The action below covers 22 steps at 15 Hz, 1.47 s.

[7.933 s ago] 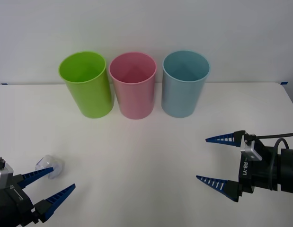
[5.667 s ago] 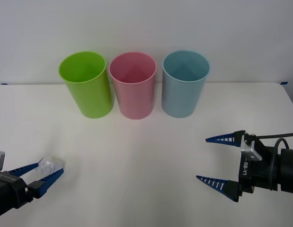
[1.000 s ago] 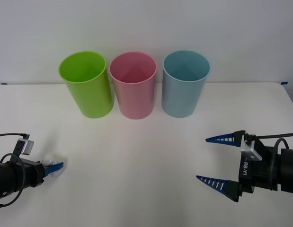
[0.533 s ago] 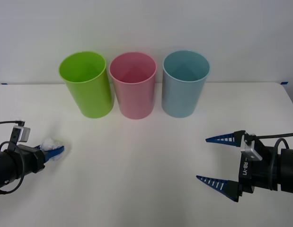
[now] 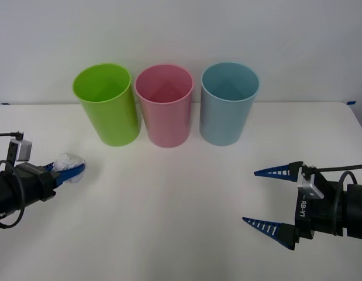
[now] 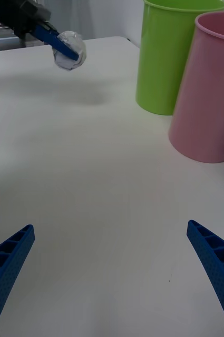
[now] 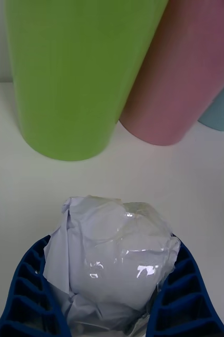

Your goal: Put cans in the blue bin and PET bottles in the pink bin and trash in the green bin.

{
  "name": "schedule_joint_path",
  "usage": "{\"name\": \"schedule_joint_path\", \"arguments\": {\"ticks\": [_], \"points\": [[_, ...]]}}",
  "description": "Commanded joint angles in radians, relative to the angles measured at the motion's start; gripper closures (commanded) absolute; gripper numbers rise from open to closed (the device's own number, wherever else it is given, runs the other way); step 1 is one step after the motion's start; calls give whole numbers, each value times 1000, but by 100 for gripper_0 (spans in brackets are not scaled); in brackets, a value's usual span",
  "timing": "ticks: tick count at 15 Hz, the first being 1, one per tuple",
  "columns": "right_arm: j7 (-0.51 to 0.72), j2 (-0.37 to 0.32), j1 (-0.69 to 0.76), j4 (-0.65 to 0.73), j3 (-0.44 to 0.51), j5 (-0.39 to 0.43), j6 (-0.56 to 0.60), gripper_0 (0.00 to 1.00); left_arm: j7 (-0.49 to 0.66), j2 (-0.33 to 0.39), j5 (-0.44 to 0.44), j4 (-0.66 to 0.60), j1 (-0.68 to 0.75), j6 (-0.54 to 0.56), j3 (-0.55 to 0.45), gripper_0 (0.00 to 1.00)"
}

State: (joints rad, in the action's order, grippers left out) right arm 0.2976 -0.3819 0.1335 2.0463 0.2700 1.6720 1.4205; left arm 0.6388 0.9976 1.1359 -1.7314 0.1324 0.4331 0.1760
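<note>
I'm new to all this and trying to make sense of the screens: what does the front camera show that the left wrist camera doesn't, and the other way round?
Front view alone: the round open rims of all three bins in a row, and the right gripper, jaws open, waiting low over the table with nothing in it.

Left wrist view alone: the wrinkled, shiny folds of the trash up close, pinched between two blue fingers.

Both: the green bin, the pink bin, the blue bin, and the trash held by the left gripper.

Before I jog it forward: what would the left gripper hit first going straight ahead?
Probably the green bin, dead ahead of the left gripper holding the trash; the pink bin sits off to one side.
</note>
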Motion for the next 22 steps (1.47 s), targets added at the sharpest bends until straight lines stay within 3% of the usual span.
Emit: {"name": "schedule_joint_path", "arguments": {"ticks": [1,7,11,15,22], "points": [[0,0,0,0,0,0,0,0,-80,-2,-88,-11,0,3,-38,100],[0,0,0,0,0,0,0,0,-130,41,-337,-85,1,13,-79,100],[0,0,0,0,0,0,0,0,-123,59,-361,-142,0,-79,-112,100],[0,0,0,0,0,0,0,0,-120,153,-462,-220,1,-218,-115,100],[0,0,0,0,0,0,0,0,-100,283,-513,-304,-25,-413,-64,100]]}}
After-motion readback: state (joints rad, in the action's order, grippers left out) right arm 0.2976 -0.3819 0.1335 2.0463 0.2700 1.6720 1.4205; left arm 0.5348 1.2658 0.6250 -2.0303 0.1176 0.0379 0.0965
